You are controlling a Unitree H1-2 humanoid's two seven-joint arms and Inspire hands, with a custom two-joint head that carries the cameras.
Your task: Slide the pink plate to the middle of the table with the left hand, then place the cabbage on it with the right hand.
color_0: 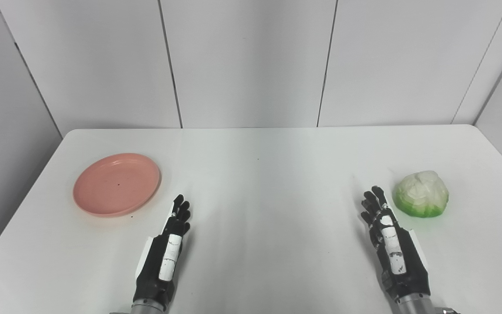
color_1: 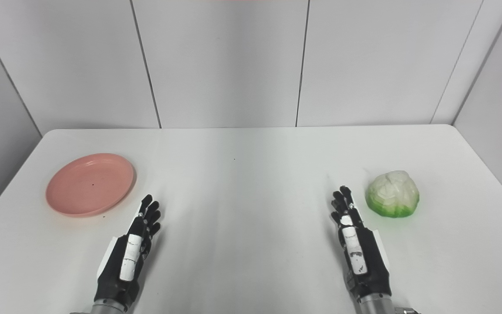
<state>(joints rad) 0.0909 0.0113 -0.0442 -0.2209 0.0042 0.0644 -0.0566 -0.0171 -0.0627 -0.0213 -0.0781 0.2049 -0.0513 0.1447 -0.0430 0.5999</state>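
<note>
Nothing of the job looks done yet from where I stand. The pink plate (color_0: 117, 184) sits flat on the white desk (color_0: 259, 209) out at about nine o'clock from the middle, close to the left edge and well apart from the centre it is meant to reach. The cabbage (color_0: 421, 194) lies over at about three o'clock, on the bare desk, with nothing on the plate at all.

The left hand (color_0: 173, 237) is low over the desk at about seven o'clock, its fingers (color_0: 182, 208) straight and a little apart, holding nothing; it is near the plate's near-right rim but not touching it. The right hand (color_0: 388, 235) is at about five o'clock, fingers likewise stretched out and slightly spread, empty, with its tips just beside the cabbage's left flank and a clear gap between.

So both steps are left, by my reckoning: first the left hand has to reach the plate and slide it toward the middle, and only then can the right hand take the cabbage and set it on the plate
</note>
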